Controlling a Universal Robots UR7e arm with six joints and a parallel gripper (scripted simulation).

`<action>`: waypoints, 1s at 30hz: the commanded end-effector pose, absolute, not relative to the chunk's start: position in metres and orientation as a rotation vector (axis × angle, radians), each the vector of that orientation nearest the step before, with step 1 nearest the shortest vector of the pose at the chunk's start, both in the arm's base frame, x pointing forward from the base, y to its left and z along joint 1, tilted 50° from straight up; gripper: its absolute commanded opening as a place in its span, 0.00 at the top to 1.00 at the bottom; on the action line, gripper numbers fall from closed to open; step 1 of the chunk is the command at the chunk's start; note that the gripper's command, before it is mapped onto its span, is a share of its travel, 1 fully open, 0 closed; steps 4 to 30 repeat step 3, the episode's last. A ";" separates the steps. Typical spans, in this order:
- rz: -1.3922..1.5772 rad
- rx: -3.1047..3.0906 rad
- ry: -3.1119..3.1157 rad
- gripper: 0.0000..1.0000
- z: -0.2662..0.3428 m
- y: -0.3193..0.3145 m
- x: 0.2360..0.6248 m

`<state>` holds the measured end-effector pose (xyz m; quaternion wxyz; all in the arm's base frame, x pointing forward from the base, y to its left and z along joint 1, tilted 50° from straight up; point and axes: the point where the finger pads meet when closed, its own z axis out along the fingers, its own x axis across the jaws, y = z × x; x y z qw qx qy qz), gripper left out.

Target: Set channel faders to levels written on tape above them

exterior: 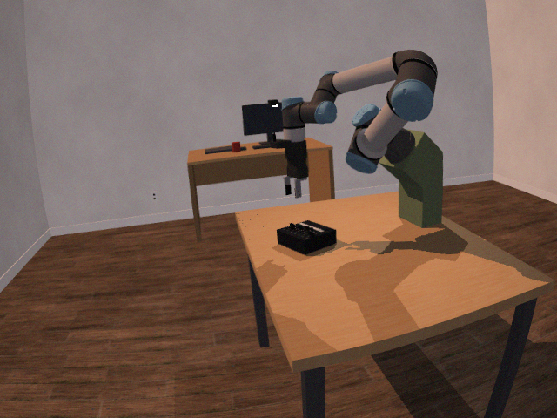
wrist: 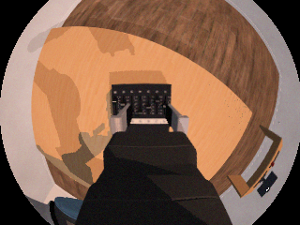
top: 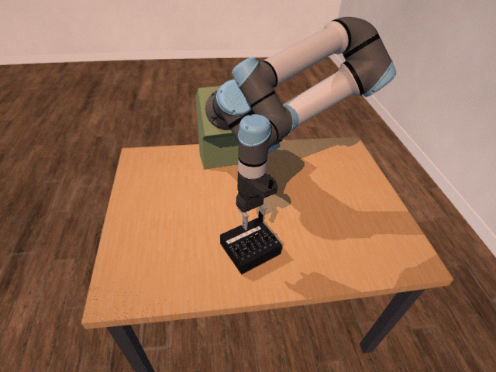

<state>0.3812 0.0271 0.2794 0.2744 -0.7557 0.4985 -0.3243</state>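
- Gripper (exterior: 292, 189) is hanging well above the lighting desk (exterior: 306, 236), fingers spread wide apart, gripping nothing.
- Desk is sitting flat on the worktop (exterior: 405, 279), directly below the gripper.
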 end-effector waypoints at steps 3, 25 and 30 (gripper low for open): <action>-0.873 -2.032 1.340 0.00 0.280 0.027 0.381; -0.873 -2.032 1.340 0.00 0.280 0.027 0.381; -0.873 -2.032 1.340 0.00 0.280 0.027 0.381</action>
